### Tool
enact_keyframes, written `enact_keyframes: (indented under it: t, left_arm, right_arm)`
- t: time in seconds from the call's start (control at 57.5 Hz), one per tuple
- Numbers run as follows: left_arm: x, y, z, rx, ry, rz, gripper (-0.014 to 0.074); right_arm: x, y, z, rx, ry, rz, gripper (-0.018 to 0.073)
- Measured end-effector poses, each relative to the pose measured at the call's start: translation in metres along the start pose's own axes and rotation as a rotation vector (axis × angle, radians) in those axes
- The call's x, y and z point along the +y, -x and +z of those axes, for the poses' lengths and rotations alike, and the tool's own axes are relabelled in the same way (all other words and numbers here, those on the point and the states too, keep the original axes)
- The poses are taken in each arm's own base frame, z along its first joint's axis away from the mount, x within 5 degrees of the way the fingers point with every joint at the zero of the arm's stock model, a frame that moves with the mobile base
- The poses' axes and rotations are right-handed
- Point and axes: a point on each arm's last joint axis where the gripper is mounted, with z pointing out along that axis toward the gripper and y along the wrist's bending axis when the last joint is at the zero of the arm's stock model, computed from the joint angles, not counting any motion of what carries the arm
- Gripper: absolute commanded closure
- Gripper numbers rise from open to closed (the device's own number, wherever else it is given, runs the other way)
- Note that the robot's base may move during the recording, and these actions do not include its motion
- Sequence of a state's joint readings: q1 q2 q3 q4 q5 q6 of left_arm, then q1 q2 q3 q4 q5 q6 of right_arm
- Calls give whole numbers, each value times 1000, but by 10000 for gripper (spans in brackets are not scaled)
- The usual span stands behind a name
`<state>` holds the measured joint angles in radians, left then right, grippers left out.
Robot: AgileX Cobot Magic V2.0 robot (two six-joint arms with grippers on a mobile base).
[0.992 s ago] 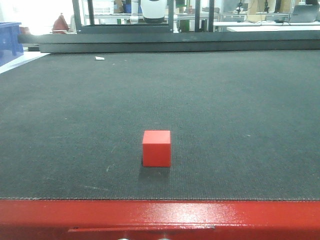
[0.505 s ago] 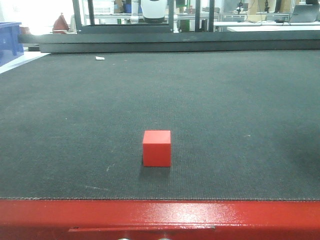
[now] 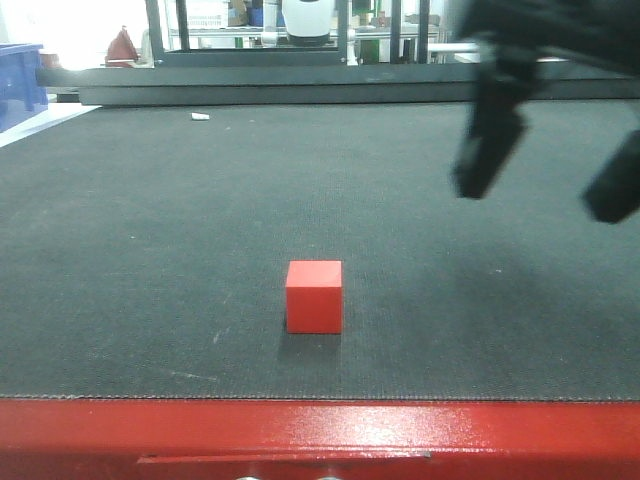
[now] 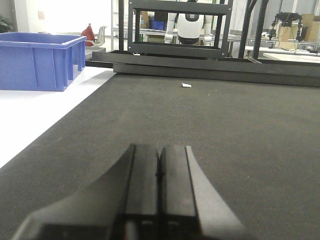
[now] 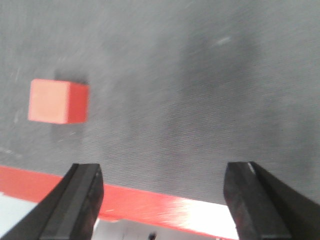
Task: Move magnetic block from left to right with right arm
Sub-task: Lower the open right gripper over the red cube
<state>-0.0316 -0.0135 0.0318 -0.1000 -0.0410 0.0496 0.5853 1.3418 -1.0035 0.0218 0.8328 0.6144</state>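
Jaws spread wide, the right gripper (image 3: pixel 538 198) may shunt the magnetic block (image 3: pixel 314 296) off the table (image 3: pixel 320 428)'s near edge if misaligned

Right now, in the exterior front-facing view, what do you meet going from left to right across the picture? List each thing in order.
blue crate → small white scrap → magnetic block → right gripper, open above the mat
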Motion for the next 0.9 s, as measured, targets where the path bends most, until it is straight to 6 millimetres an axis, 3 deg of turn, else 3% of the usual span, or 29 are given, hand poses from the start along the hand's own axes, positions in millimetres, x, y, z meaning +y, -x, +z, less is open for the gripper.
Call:
enact_keyframes:
  t: [0.261, 0.539, 0.905]
  left_arm:
    - [0, 0, 0, 0, 0, 0, 722]
    - [0, 0, 0, 0, 0, 0, 722]
    - [0, 0, 0, 0, 0, 0, 722]
  right_arm:
    - [52, 21, 34, 79, -20, -17, -40]
    - [94, 28, 69, 129, -67, -27, -40]
    - [104, 33, 103, 203, -172, -11, -40]
